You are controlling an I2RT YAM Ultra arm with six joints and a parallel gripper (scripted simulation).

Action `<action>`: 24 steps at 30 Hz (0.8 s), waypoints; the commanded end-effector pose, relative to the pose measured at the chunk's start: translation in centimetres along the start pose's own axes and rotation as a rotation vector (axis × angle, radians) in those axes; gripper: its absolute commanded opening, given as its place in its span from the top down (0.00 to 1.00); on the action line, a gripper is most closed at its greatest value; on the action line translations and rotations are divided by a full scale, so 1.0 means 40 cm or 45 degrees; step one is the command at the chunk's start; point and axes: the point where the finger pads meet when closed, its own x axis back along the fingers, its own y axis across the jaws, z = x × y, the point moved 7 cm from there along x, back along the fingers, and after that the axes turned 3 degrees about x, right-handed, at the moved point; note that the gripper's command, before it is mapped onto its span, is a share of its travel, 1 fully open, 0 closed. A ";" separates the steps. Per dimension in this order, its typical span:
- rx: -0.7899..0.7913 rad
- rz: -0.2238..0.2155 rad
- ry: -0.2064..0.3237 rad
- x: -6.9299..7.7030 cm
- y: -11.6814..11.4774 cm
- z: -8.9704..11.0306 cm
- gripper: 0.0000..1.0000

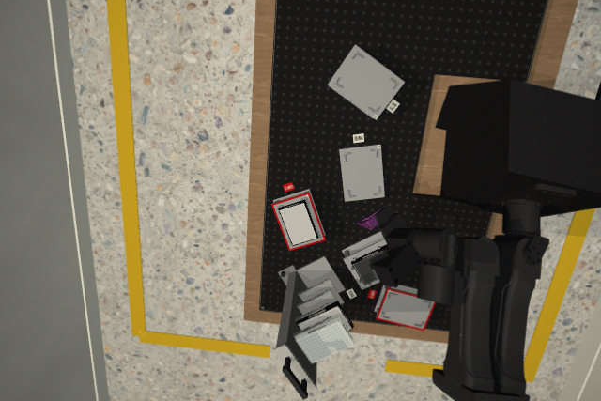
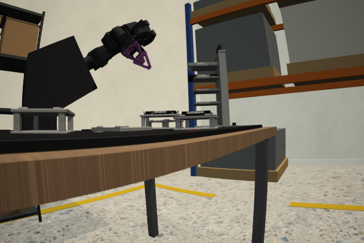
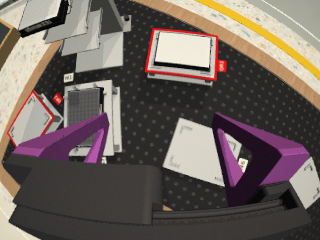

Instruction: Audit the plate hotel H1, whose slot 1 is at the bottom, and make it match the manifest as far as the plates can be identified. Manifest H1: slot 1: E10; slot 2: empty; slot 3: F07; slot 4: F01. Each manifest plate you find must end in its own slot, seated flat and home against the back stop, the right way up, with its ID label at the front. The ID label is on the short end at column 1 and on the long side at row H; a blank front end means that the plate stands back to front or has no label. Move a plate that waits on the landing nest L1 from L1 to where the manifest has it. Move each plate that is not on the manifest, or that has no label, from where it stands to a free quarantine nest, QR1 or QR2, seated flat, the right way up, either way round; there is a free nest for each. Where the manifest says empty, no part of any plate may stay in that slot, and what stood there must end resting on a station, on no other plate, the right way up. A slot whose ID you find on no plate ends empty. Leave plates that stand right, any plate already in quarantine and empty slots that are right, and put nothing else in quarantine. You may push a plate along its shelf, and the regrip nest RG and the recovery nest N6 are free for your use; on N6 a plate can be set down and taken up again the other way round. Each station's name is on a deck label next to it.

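Hotel H1 (image 1: 287, 309) (image 2: 223, 87) holds a pale, clear-looking plate (image 1: 324, 340) (image 2: 203, 62) on its top shelf, slot 4. A black-sided plate (image 1: 347, 317) (image 2: 205, 74) (image 3: 44, 25) sits in slot 3. Slots 1 and 2 look empty. A dark plate (image 3: 83, 112) (image 1: 364, 274) rests on a grey raised nest (image 3: 109, 131) beside the hotel. A white-topped, black-sided plate (image 1: 297, 223) (image 3: 182, 49) sits on one red-rimmed quarantine nest. My gripper (image 3: 160, 118) is open and empty, high above the deck. No plate ID is readable.
The other red-rimmed nest (image 1: 407, 306) (image 3: 31, 119) is empty. Nest N6 (image 1: 362, 173) (image 3: 192, 150) and landing nest L1 (image 1: 366, 81) hold no plate. The hotel's tall back wall and stacked shelves stand at the table's edge.
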 end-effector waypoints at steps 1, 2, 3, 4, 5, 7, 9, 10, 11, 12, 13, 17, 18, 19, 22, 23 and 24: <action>0.116 0.004 -0.080 0.057 -0.113 0.024 0.00; 0.116 0.004 -0.080 0.055 -0.106 0.021 0.00; 0.116 0.004 -0.080 0.052 -0.098 0.019 0.00; 0.116 0.004 -0.080 0.050 -0.091 0.016 0.00; 0.116 0.004 -0.080 0.047 -0.083 0.014 0.00; 0.116 0.004 -0.080 0.043 -0.068 0.009 0.00; 0.116 0.004 -0.080 0.038 -0.053 0.004 0.00; 0.116 0.004 -0.080 0.035 -0.045 0.002 0.00; 0.116 0.004 -0.080 0.035 -0.045 0.002 0.00; 0.116 0.004 -0.080 0.035 -0.045 0.002 0.00; 0.116 0.004 -0.080 0.033 -0.037 0.000 0.00; 0.116 0.004 -0.080 0.023 -0.007 -0.010 0.00; 0.116 0.004 -0.080 0.021 0.001 -0.013 0.00; 0.116 0.004 -0.080 0.019 0.008 -0.015 0.00; 0.116 0.004 -0.080 0.013 0.025 -0.020 0.00; 0.116 0.004 -0.080 0.013 0.025 -0.020 0.00; 0.116 0.004 -0.080 0.013 0.025 -0.020 0.00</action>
